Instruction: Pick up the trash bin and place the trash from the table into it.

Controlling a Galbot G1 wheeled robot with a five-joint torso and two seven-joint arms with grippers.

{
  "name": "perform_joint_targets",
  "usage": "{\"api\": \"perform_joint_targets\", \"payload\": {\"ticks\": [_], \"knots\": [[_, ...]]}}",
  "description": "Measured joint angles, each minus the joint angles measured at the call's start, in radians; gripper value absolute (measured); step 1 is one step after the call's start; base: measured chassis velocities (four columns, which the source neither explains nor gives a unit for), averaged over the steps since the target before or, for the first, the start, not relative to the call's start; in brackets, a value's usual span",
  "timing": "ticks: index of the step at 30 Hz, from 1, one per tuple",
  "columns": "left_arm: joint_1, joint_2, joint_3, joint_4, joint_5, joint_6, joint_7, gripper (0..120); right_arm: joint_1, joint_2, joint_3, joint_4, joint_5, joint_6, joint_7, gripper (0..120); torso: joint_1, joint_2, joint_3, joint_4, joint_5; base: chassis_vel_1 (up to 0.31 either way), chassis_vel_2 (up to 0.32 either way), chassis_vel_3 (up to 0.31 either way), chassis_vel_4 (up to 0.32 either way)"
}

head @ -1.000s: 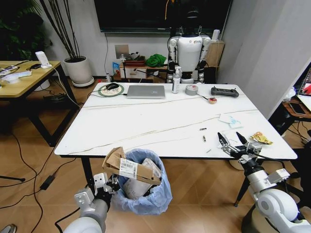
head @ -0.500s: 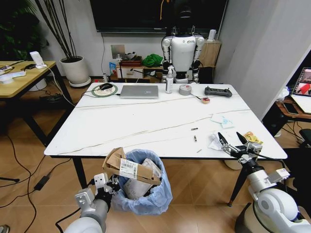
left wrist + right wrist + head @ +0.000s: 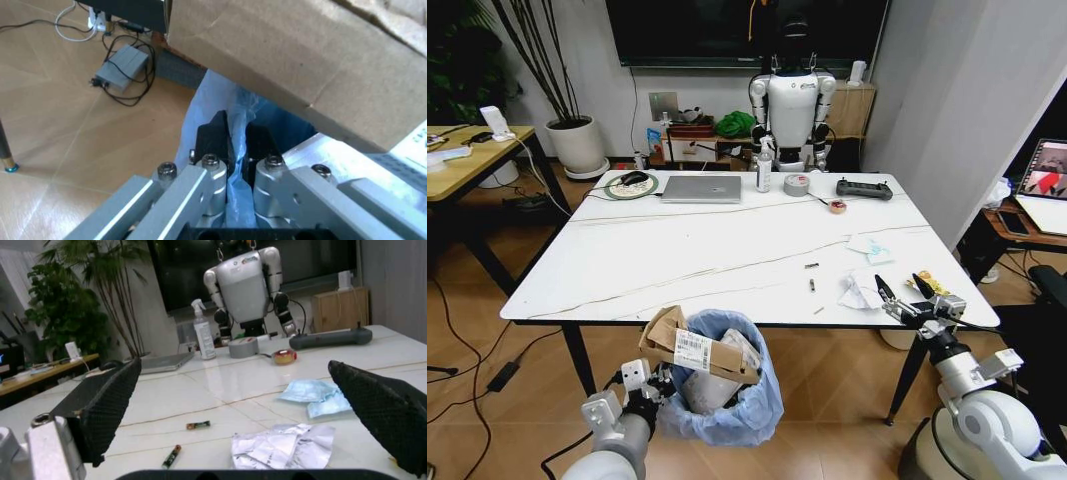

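Note:
The trash bin (image 3: 727,400), lined with a light-blue bag, hangs below the table's front edge (image 3: 727,322). My left gripper (image 3: 653,384) is shut on its bag rim (image 3: 237,150). A torn brown cardboard box (image 3: 689,346) (image 3: 300,60) sticks out of the bin. My right gripper (image 3: 905,296) (image 3: 233,365) stands open at the table's front right corner. Just ahead of it lie trash pieces: a crumpled white paper (image 3: 859,291) (image 3: 283,445), a light-blue tissue (image 3: 867,247) (image 3: 313,392), a yellow wrapper (image 3: 930,285) and small batteries (image 3: 811,285) (image 3: 171,456).
At the table's far side sit a grey laptop (image 3: 701,188), spray bottle (image 3: 764,172), tape roll (image 3: 796,184) and black controller (image 3: 863,188). A white humanoid robot (image 3: 789,100) stands behind. A wood desk (image 3: 467,150) is at the left, another desk (image 3: 1037,210) at the right.
The whole head view has shifted: the table now sits further left, so the camera has moved. The crumpled paper has come into sight by the right gripper. Both grippers hold their poses.

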Motion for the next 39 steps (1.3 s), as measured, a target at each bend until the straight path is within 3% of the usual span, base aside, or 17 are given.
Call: {"api": "perform_joint_targets", "payload": {"ticks": [29, 39], "knots": [[0.018, -0.002, 0.003, -0.008, 0.015, 0.001, 0.001, 0, 0.011, -0.008, -0.01, -0.001, -0.002, 0.007, -0.003, 100, 0.0, 0.0, 0.0, 0.0, 0.0002, -0.074, -0.071, 0.068, 0.076], [0.056, -0.003, -0.011, -0.02, 0.034, 0.0, -0.006, 0, 0.039, -0.047, -0.056, 0.027, -0.022, 0.013, 0.002, 100, 0.0, 0.0, 0.0, 0.0001, -0.0001, -0.02, -0.021, 0.024, 0.022]]}}
